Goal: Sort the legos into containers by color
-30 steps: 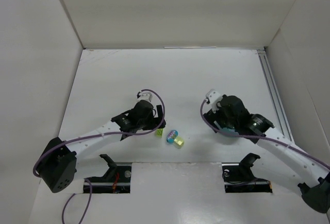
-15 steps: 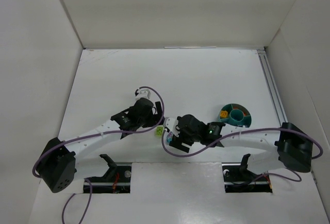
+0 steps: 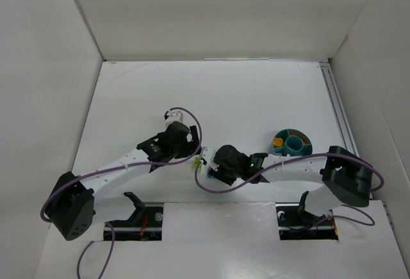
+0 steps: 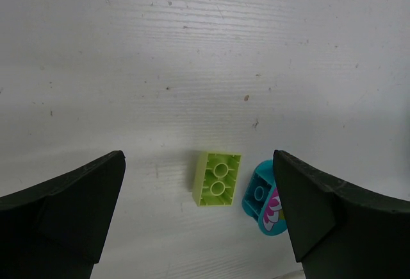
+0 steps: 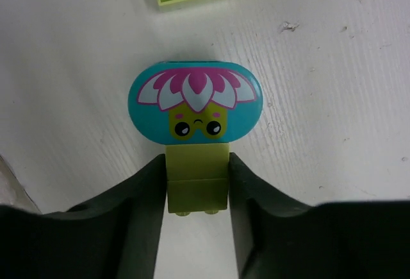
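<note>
The right gripper [image 5: 197, 186] pinches a small translucent olive-yellow plastic brick [image 5: 197, 177] that touches a teal oval tile with a pink flower face [image 5: 195, 109]. The left gripper [image 4: 197, 158] hangs wide open above a lime two-stud brick [image 4: 218, 179]. A round teal divided bowl [image 3: 308, 148] sits well apart.

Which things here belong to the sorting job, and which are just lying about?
Job: lime brick; teal flower-face piece; yellow-green brick pinched in the right gripper; divided teal bowl.
Lying about: purple cable; metal rail at the right edge.
</note>
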`<state>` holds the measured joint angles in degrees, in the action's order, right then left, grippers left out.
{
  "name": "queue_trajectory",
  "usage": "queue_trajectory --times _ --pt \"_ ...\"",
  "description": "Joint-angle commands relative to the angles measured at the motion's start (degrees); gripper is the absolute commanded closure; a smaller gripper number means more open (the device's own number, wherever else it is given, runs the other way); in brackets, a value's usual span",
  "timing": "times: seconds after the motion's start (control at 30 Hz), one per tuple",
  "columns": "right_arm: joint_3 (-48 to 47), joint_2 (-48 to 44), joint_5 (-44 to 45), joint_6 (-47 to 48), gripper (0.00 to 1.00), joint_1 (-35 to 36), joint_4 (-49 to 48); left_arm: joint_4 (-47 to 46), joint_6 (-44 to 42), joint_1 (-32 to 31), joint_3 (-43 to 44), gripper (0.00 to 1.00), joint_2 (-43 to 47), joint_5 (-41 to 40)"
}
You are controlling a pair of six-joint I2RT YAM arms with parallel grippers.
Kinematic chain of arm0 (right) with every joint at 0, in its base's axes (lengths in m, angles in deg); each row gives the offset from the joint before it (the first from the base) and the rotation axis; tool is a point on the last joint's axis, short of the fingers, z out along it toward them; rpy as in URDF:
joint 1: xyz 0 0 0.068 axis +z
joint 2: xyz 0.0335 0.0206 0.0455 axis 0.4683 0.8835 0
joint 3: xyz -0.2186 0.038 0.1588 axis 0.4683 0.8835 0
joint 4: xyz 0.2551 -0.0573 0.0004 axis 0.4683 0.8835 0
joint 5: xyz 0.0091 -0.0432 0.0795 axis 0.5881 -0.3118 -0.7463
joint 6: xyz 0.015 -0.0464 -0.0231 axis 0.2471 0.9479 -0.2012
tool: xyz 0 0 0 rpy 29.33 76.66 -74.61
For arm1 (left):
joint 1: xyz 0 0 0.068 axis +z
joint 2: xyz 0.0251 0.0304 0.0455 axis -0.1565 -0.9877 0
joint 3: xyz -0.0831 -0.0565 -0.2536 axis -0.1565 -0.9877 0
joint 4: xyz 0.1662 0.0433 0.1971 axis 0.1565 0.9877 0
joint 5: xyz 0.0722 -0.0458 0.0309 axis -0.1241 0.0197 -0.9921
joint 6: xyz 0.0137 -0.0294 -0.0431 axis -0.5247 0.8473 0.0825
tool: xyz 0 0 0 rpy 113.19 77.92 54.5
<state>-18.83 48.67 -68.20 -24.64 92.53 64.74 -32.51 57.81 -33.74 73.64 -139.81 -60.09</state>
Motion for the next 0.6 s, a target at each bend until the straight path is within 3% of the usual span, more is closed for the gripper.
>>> queue_trajectory --times 0.0,0.07,0.17,0.3,0.47,0.57 --pt "0.4 -0.5 -0.5 -1.5 0.57 0.3 -3.6 -1.4 1.1 -0.4 1.0 0.01 1.9 0.8" --pt "1.5 -2.0 -0.5 -1.5 0.68 0.3 -3.6 -1.4 1.1 -0.4 1.0 0.01 1.9 0.8" --pt "2.2 -4.4 0.0 -1.5 0.74 0.3 -3.6 -1.9 -0.6 -0.4 1.0 0.01 2.5 1.7" --pt "2.2 -12.5 1.3 2.7 0.77 0.3 -2.4 -6.1 -5.4 -0.4 -0.2 0.01 3.8 8.6" --pt "2.2 -23.1 -0.2 8.5 0.78 0.3 -0.9 -16.9 -11.2 -0.4 -2.6 0.01 8.2 29.4" --pt "1.7 -27.6 -1.9 10.7 0.78 0.3 -0.4 -22.0 -12.3 -0.4 -2.6 0.01 9.8 37.0"
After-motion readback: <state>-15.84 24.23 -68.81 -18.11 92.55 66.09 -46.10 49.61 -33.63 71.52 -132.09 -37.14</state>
